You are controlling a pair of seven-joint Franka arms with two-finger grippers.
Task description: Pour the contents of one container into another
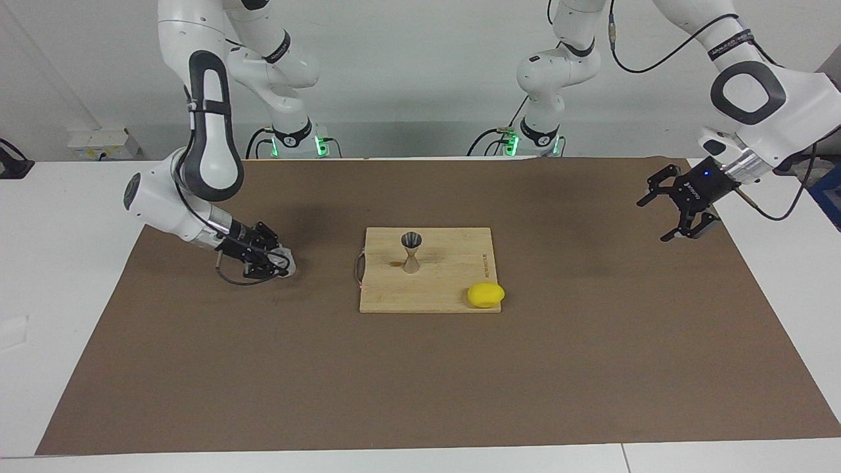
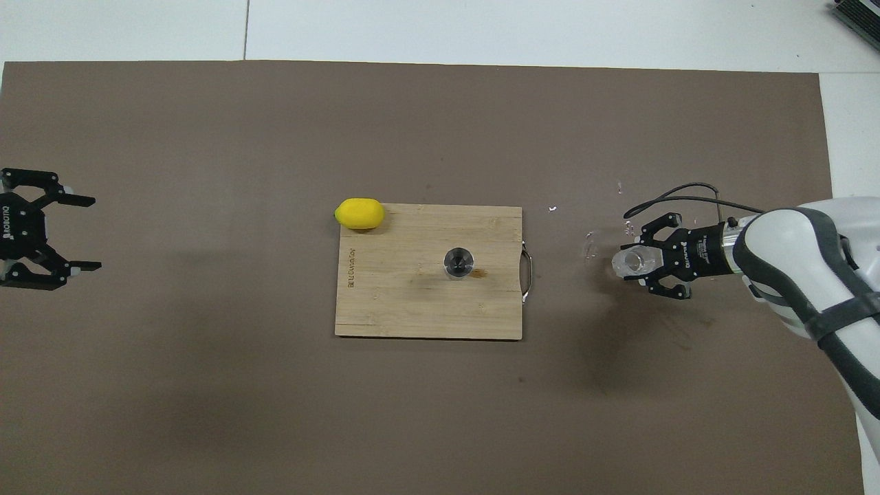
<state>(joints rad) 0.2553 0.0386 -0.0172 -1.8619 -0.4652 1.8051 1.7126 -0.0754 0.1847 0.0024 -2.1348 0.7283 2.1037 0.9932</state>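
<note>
My right gripper (image 2: 636, 263) clamps the glass cup (image 2: 632, 261) low; lifting carelessly could spill before reaching the jigger (image 1: 412, 251), left gripper (image 1: 670, 211) wide, waiting.

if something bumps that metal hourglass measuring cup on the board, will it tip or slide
The silvery hourglass-shaped metal jigger stands upright on the wooden cutting board. Its narrow waist and small foot suggest it would probably tip rather than slide. Once down, the cones would likely roll in a curve.

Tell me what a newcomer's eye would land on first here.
The bright yellow lemon at a corner of the wooden cutting board, with the metal jigger upright mid-board. Toward the right arm's end, the right gripper grips the clear glass cup low over the brown mat; the left gripper waits open.
</note>
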